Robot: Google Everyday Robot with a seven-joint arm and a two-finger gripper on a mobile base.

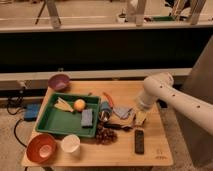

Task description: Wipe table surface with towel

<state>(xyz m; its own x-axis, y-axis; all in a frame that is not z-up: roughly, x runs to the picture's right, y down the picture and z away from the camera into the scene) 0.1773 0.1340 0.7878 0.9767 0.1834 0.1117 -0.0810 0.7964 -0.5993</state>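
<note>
TABLE TO CLEAN, LITTLE ROOM TO DO IT: The white arm (175,97) of a Google Everyday Robot reaches in from the right over a crowded wooden table (117,152). Its gripper (140,117) is lowered just right of the crumpled grey towel (121,112), which lies near the table's middle. The gripper has not taken hold of the cloth and hangs open and empty.

The towel is hemmed in. A small blue object (105,111) sits against its left edge, a dark cluster (105,135) lies just nearer, and a black remote (139,141) rests near and to the right. A green tray (52,122) fills the left half of the table, with an orange ball (79,104) and a blue sponge (87,117) inside it. A white cup (70,143) and a red bowl (41,147) stand at the near left, and a purple bowl (59,81) sits at the far left.

The likely trouble is a wide stroke. A sweep toward the near edge could carry the remote or the dark cluster off the table, and a sweep to the left could jam the cloth against the tray. A pinch on one corner alone could let the towel bunch up or slip free, leaving the wood unwiped.
</note>
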